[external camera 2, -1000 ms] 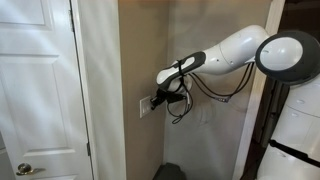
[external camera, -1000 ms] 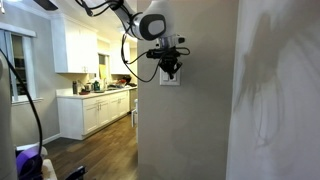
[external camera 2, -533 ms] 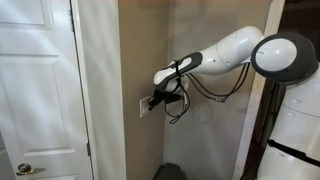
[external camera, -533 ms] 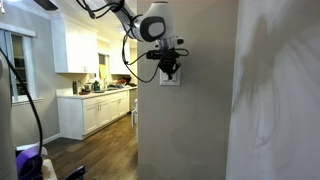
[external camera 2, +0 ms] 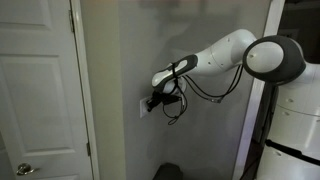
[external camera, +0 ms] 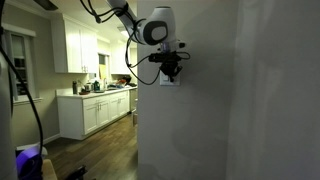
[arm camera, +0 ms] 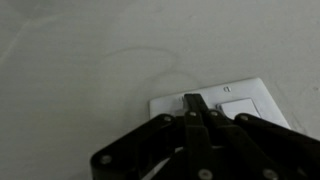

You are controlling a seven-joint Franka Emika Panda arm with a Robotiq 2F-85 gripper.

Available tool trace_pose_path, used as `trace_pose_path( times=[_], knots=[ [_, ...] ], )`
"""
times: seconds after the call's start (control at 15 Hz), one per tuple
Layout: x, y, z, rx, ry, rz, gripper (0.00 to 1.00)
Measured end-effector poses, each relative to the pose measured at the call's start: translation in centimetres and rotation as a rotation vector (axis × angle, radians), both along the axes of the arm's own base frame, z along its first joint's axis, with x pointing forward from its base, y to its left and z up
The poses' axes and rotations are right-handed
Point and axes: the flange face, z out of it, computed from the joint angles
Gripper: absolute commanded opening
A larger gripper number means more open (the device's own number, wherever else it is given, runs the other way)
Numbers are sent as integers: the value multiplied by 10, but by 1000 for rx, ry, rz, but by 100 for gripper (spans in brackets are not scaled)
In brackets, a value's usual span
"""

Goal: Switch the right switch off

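**Shut fingertips at the right switch**

The right switch (arm camera: 238, 103) sits in the right half of the small white wall plate (arm camera: 270, 108). In the wrist view my fingers cover it. I judge it a light, stiff plastic paddle with a snap in it. It wants a push rather than a grasp, a short firm one on the end that rocks it off. Which end that is I cannot tell from here.

My gripper (arm camera: 192, 103) has its fingers drawn together into one blunt tip and holds nothing. The tip lies over the right half of the plate, hiding the right switch. Whether it touches the plate I cannot tell.

The two paddles stand close together, so I think the main risk is pressing the wrong one, or both.

Around the plate the wall (arm camera: 90, 60) is plain. In an exterior view a cable (external camera 2: 180, 108) loops under the wrist, apart from the plate. The door (external camera 2: 35, 90) and the kitchen cabinets (external camera: 95, 108) are well apart and not in my way.
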Motion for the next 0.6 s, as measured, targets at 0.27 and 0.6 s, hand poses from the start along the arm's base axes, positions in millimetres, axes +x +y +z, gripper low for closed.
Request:
trace_pose_path(
  times=[0.27,0.6],
  knots=[
    [0,0,0,-6,-1,4,0],
    [0,-2,0,-14,0,4,0]
  ],
)
